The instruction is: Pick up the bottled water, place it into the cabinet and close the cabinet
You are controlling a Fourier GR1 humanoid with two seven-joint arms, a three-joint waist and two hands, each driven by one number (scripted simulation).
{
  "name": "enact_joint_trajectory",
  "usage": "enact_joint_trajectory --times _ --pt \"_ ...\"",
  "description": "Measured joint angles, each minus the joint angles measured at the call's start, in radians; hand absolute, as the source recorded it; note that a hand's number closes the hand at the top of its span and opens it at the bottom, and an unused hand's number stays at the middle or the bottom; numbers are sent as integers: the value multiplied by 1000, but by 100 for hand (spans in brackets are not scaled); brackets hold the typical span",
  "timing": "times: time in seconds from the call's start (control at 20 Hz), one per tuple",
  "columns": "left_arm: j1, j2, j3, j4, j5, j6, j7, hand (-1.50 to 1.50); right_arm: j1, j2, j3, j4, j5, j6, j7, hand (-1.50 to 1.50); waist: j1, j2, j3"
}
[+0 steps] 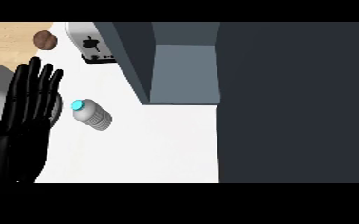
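The bottled water [93, 116], grey-clear with a cyan cap, stands on the white counter [154, 147] at the left. My left hand [28, 104] rests open at the view's left edge, fingers straight and pointing up, just left of the bottle and not touching it. The dark cabinet [179, 71] stands open at the upper middle, its grey inside shelf visible. Its dark door [288, 104] swings out and fills the right side of the view. My right hand does not show.
A toaster [89, 47] sits at the back left beside the cabinet's wall. A brown round object [45, 40] lies on the white counter's edge in the upper left corner. White counter stretches between the bottle and the door.
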Motion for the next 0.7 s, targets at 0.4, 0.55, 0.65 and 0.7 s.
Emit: enact_joint_trajectory --times 0.4,0.55,0.65,0.7 --pt "9 48 6 91 244 -193 1 -150 91 8 47 -63 -62 52 23 -150 -11 4 21" --pt "49 45 10 125 362 -213 106 -150 159 38 76 -81 -163 73 84 -150 -14 1 23" --pt "71 63 30 126 436 -235 158 -150 204 38 72 -106 -230 93 112 -150 -11 -1 24" --pt "81 78 47 125 474 -247 185 -150 234 37 77 -120 -250 104 120 -150 -10 -1 24"
